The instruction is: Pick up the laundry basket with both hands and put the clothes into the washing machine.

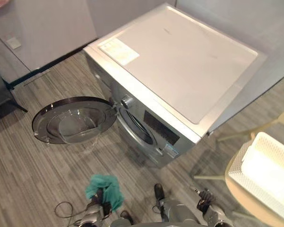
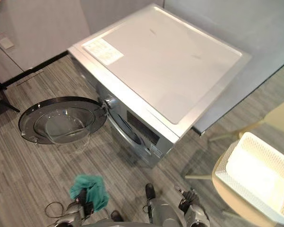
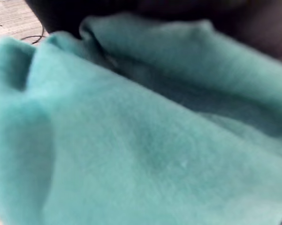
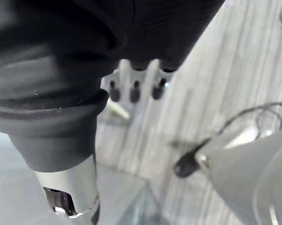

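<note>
Clothes: one teal garment [image 1: 105, 188].

Left eye view: the garment is low and left of centre, bunched over the left hand [image 1: 100, 202]. That hand clasps it. The right hand [image 1: 207, 198] is at lower right and carries nothing. The washing machine [image 1: 179, 66] is at centre, its round door [image 1: 73, 120] wide open to the left. The drum opening [image 1: 138, 126] is dark, contents unreadable. The laundry basket [image 1: 240, 166], white and perforated, sits on a beige seat [image 1: 241, 201] at the right edge, and its visible interior looks empty.

Right eye view: same layout.

Left wrist view: teal fabric, close up.

Right wrist view: the right hand is slack and released above the floor [image 4: 234, 70].

Handling note: the step is probably loading. Carry the garment to the opening and push it well inside, clear of the door rim, before letting go.
</note>
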